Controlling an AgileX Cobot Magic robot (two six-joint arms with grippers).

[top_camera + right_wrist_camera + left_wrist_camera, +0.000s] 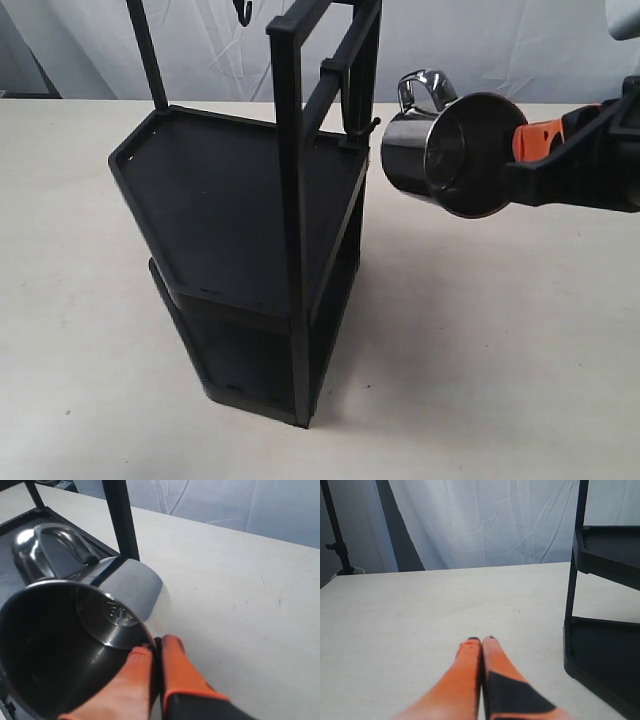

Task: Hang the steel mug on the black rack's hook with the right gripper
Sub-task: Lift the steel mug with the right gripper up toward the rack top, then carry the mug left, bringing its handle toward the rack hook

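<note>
The steel mug [440, 150] hangs in the air to the right of the black rack [230, 200], tipped on its side with its mouth facing the camera. Its looped handle [425, 90] points up, a short gap from the hook [347, 110] on the rack's right crossbar. My right gripper [515, 158] is shut on the mug's rim [145, 642], one orange finger [132, 680] inside and one outside. In the right wrist view the mug [135, 585] fills the left half of the frame beside a rack post [120, 515]. My left gripper [481, 641] is shut and empty, low over the table.
The rack stands mid-table on the pale tabletop [500, 350]. Its lower shelf [605, 655] is well to the right of the left gripper. A second hook [243, 10] shows at the rack's top. White cloth hangs behind the table.
</note>
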